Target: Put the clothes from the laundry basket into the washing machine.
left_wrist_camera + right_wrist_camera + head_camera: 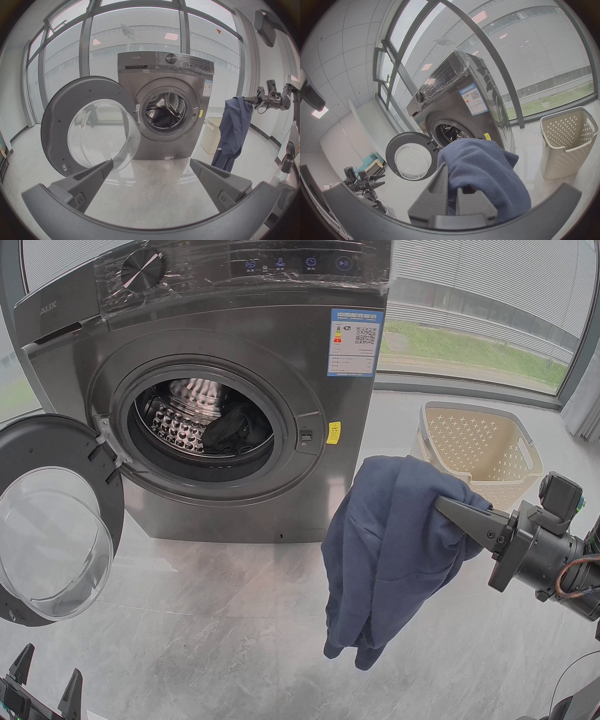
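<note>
The right gripper [445,505] is clamped shut on a blue garment [394,552], which hangs free above the floor, right of the washer [294,340] and nearer than the basket [478,446]. The cloth drapes over the gripper and falls in long folds, its lower end clear of the floor. The washer's door [56,540] stands swung open to the left, and a dark item [228,427] lies inside the drum. The basket stands at the far right by the window, beside the washer. The left gripper [51,665] sits low at the near left, its jaws wide apart, well apart from the garment.
</note>
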{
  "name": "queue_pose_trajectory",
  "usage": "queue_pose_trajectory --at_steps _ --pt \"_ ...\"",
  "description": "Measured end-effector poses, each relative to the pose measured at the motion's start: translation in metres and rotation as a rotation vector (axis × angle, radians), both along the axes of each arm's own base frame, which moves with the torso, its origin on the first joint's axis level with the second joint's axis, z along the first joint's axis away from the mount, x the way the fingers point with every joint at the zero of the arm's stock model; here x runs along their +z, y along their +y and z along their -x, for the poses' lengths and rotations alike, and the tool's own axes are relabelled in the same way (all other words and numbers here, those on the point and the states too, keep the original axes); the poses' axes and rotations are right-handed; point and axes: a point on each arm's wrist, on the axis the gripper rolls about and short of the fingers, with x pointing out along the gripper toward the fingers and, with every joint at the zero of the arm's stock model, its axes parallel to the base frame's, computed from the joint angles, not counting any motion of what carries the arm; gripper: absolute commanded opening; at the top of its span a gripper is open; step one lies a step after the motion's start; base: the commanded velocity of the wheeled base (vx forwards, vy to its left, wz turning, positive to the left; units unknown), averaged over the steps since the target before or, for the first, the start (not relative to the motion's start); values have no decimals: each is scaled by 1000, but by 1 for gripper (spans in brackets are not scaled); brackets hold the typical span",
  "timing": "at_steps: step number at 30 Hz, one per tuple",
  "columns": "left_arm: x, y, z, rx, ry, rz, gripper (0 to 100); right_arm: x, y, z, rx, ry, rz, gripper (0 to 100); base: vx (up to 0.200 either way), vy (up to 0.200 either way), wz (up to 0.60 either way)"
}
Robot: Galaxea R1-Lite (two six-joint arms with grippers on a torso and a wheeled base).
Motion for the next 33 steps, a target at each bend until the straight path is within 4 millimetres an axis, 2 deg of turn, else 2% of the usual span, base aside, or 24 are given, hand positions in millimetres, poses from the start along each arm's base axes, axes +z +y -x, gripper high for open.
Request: queue_pose_trajectory --at_steps 8,33 --pt "0 0 0 1 -1 0 100 1 0 0 -2 -3 -3 0 0 200 0" --pt "0 0 0 1 0 0 100 1 0 -1 -4 -4 -4 0 0 0 0"
